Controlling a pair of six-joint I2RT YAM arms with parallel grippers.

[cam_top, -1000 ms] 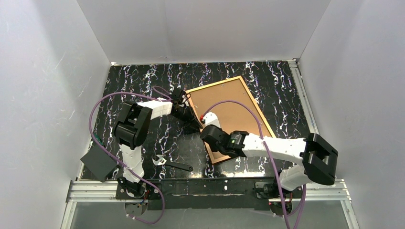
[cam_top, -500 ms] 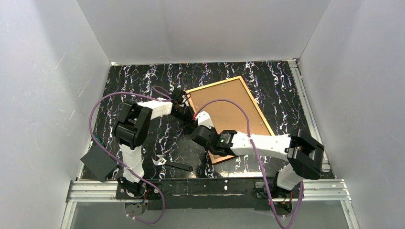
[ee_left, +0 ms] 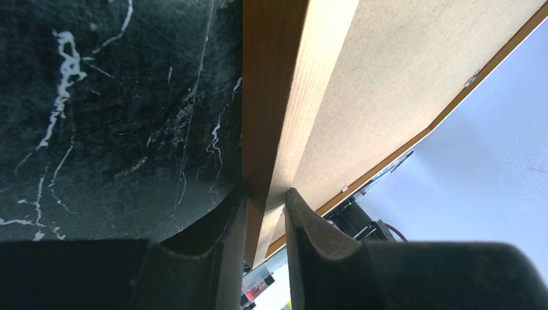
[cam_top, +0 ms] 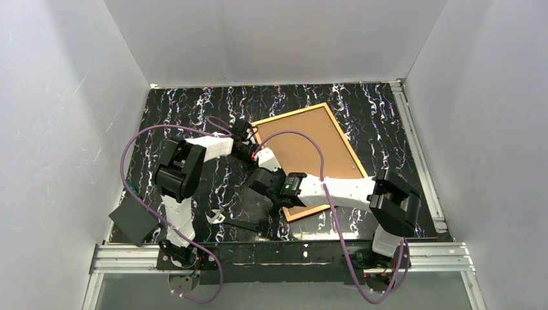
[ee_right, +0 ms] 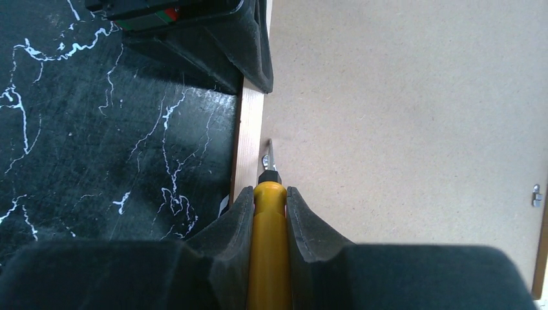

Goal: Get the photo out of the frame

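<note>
Photo (cam_top: 316, 145) sits in frame (cam_top: 289, 113), picture side down; only its tan backing board shows. Frame lies askew on table (cam_top: 181, 110), right of centre, one corner toward the back wall.

Left gripper (ee_left: 263, 200): narrow, fingers clamped either side of the frame's left rail.

Right gripper (ee_right: 268, 194): narrow, closed on yellow handle of a screwdriver (ee_right: 268, 258). Blade tip rests at the seam between rail and backing board, just beside the left gripper's finger. Cannot tell whether the tip is under the board.

Small metal clip (ee_right: 535, 194) shows on the board's far edge. Wrench (cam_top: 234, 222) lies on table near the arm bases, apart from frame.
</note>
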